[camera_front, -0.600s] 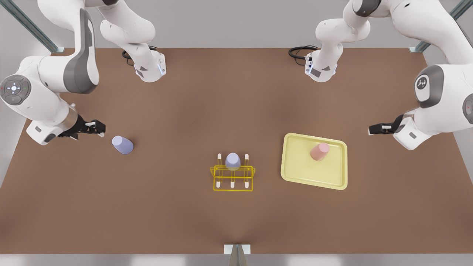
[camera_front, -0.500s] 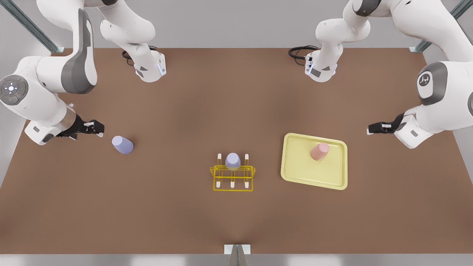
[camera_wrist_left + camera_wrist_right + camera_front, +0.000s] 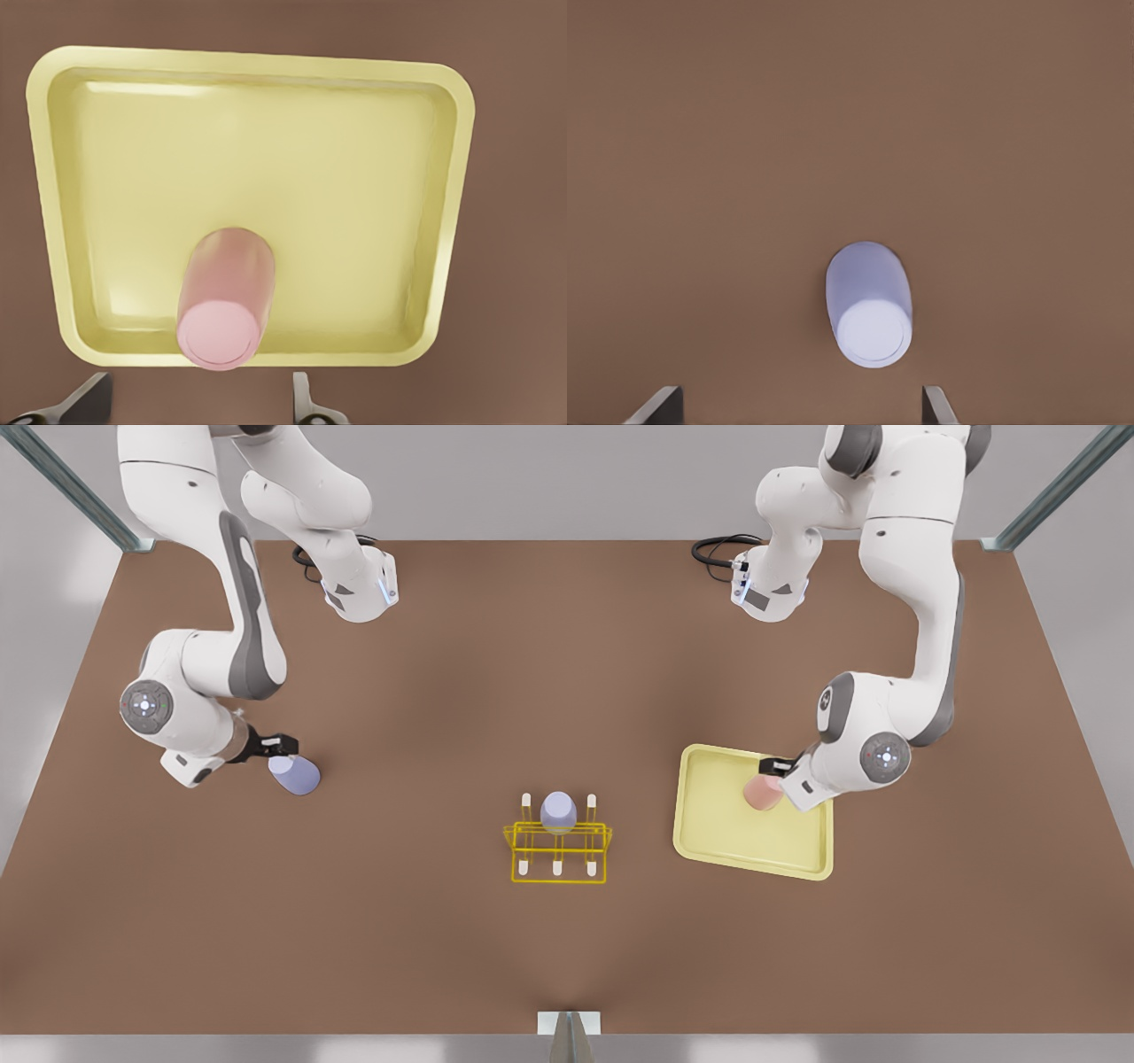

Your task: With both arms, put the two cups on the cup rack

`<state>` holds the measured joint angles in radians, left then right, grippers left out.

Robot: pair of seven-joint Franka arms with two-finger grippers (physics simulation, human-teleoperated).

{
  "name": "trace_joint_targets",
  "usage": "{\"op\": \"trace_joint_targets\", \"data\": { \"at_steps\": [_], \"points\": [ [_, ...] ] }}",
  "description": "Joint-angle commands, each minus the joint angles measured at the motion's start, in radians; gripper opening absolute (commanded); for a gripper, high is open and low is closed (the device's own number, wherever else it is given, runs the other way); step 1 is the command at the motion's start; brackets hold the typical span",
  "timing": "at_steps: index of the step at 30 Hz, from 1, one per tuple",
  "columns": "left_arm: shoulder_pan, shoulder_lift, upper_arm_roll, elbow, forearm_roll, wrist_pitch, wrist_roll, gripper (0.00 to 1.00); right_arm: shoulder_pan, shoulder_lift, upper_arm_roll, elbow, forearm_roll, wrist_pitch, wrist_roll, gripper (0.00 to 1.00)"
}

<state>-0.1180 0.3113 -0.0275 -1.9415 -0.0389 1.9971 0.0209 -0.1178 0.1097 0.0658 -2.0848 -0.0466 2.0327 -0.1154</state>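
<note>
A pale lavender cup [image 3: 297, 775] [image 3: 870, 305] stands on the brown table at the front view's left. My right gripper [image 3: 279, 744] [image 3: 799, 405] hovers just beside and above it, open, with the fingers wide apart and nothing between them. A pale pink cup [image 3: 764, 790] [image 3: 226, 297] stands in the pale-yellow tray [image 3: 753, 850] [image 3: 354, 177] at the front view's right. My left gripper [image 3: 776, 766] [image 3: 195, 405] is close over it, also open. The yellow wire cup rack [image 3: 558, 859] sits mid-table with another lavender cup [image 3: 558, 810] on a peg.
Both arm bases [image 3: 359, 593] [image 3: 769, 593] stand at the table's far edge, with cables beside them. A metal post [image 3: 569, 1032] sits at the near edge. Bare table lies between each cup and the rack.
Both arms have swung down and inward. The right gripper has closed in on the lavender cup, and the left gripper has moved over the tray to the pink cup. The cups have not moved.
</note>
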Motion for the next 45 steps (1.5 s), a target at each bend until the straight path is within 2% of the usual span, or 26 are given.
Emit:
{"op": "trace_joint_targets", "data": {
  "at_steps": [1,6,9,12,20,21,22,27,34,36,38,40,41,45],
  "points": [
    [-0.005,0.009,0.0,-0.022,0.022,0.146,-0.018,1.0,0.001,0.018,-0.001,-0.009,0.002,0.13,0.0,1.0],
    [-0.008,0.035,0.006,-0.109,0.022,0.209,-0.018,1.0,-0.016,0.039,0.0,-0.132,0.001,0.293,0.0,1.0],
    [-0.006,0.051,0.006,-0.162,0.022,0.278,-0.024,1.0,-0.034,0.058,0.0,-0.147,-0.001,0.333,-0.003,1.0],
    [-0.008,0.08,0.008,-0.158,0.021,0.331,-0.024,1.0,-0.04,0.061,0.0,-0.167,0.001,0.359,-0.013,1.0],
    [-0.011,0.106,0.006,-0.16,0.019,0.332,-0.024,1.0,-0.082,0.1,0.0,-0.213,-0.002,0.438,-0.055,1.0],
    [-0.012,0.106,0.008,-0.16,0.019,0.332,-0.024,0.86,-0.082,0.11,0.0,-0.215,-0.002,0.448,-0.055,1.0],
    [-0.012,0.104,0.006,-0.16,0.017,0.332,-0.024,0.77,-0.083,0.111,0.0,-0.228,-0.002,0.469,-0.055,1.0],
    [-0.012,0.104,0.006,-0.159,0.016,0.332,-0.025,0.81,-0.08,0.123,0.0,-0.317,-0.004,0.612,-0.055,1.0],
    [-0.014,0.092,0.005,-0.155,-0.009,0.325,-0.041,0.8,-0.082,0.166,0.0,-0.319,-0.004,0.664,-0.076,1.0],
    [-0.029,0.103,-0.02,-0.105,-0.025,0.278,-0.142,0.8,-0.082,0.168,0.0,-0.319,-0.004,0.664,-0.078,1.0],
    [-0.029,0.103,-0.02,0.006,-0.025,0.123,-0.145,0.8,-0.082,0.166,0.0,-0.319,-0.004,0.664,-0.076,1.0],
    [-0.041,0.112,-0.032,0.145,-0.029,-0.004,-0.215,0.8,-0.082,0.166,0.0,-0.319,-0.004,0.664,-0.079,0.87],
    [-0.043,0.17,-0.081,0.265,-0.027,-0.049,-0.318,0.8,-0.082,0.166,0.0,-0.319,-0.004,0.664,-0.09,0.69],
    [-0.043,0.322,-0.198,0.519,-0.035,-0.05,-0.593,0.79,-0.083,0.153,0.0,-0.317,-0.004,0.662,-0.102,0.69]
  ]
}}
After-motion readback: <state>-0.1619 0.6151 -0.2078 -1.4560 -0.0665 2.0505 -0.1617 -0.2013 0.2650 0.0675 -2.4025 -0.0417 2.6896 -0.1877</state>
